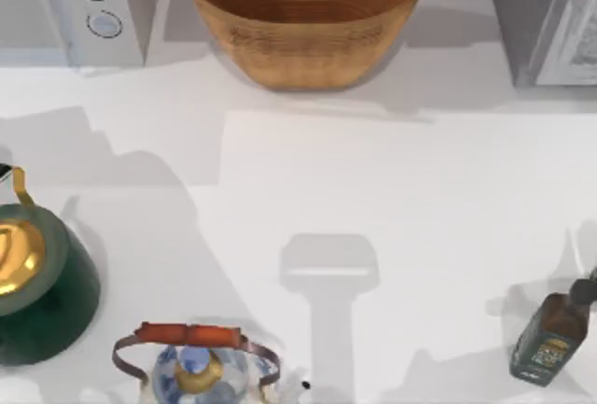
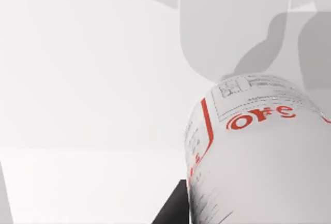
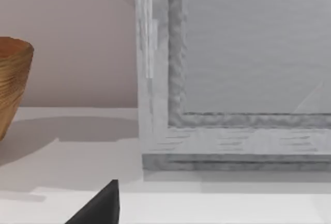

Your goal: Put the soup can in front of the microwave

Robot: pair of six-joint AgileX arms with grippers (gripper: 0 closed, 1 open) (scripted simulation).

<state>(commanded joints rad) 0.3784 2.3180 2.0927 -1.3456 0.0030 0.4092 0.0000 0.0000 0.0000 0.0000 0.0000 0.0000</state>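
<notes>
Right now your left wrist view has the soup can (image 2: 258, 151) very close to the camera, its white label with red lettering looming large over the pale counter (image 2: 77, 105). One dark fingertip (image 2: 173, 208) of the left end effector sits right beside the can's side; you cannot tell whether it touches, nor whether the fingers are spread or pinching the can.

From above, you see the microwave (image 1: 70, 7) at the far left corner, its two round dials facing you. A woven basket (image 1: 306, 17) stands to its right, and a darker grey box (image 1: 550, 17) fills the far right corner. Near you sit a green kettle (image 1: 37, 292), a blue-and-white teapot (image 1: 198, 367) and a dark brown bottle (image 1: 550, 339).

Your right end effector faces that grey box (image 3: 232, 74), showing one dark fingertip (image 3: 101, 208); its state is unclear too.
</notes>
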